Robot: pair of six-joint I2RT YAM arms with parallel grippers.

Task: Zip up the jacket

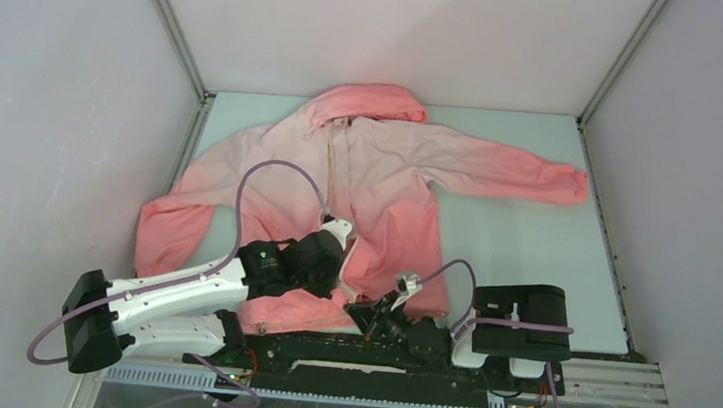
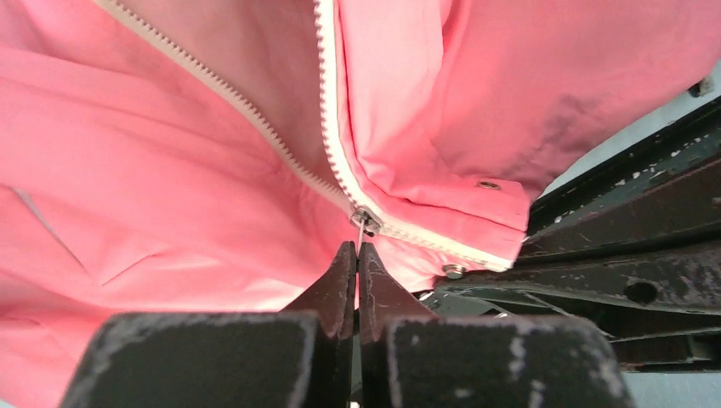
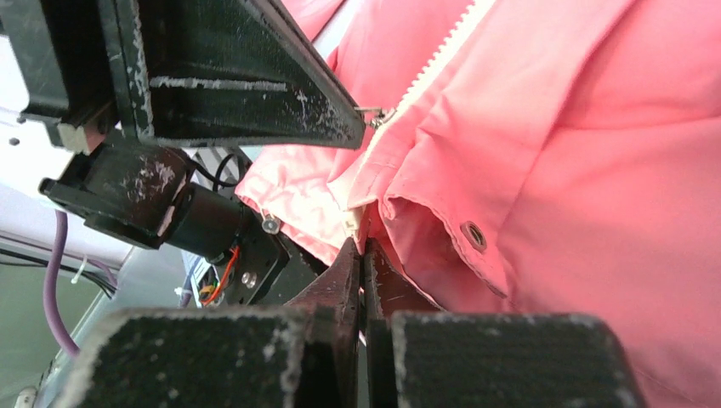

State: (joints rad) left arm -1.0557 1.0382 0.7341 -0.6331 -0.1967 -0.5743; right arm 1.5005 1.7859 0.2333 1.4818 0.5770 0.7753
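The pink hooded jacket (image 1: pixel 379 181) lies flat on the table, hood at the back, hem toward the arms. Its whitish zipper (image 2: pixel 325 110) is open along most of the front, with the metal slider (image 2: pixel 366 221) low near the hem. My left gripper (image 2: pixel 358 248) is shut on the slider's thin pull tab; it shows over the hem in the top view (image 1: pixel 340 273). My right gripper (image 3: pixel 364 246) is shut on the jacket's bottom hem edge just below the zipper's end, and shows in the top view (image 1: pixel 390 306). A snap button (image 3: pixel 473 235) sits beside it.
The black arm mounting rail (image 1: pixel 375 353) runs along the near table edge just under the hem. The left arm's fingers (image 3: pixel 246 76) fill the upper left of the right wrist view. Grey walls close in the table at left, right and back.
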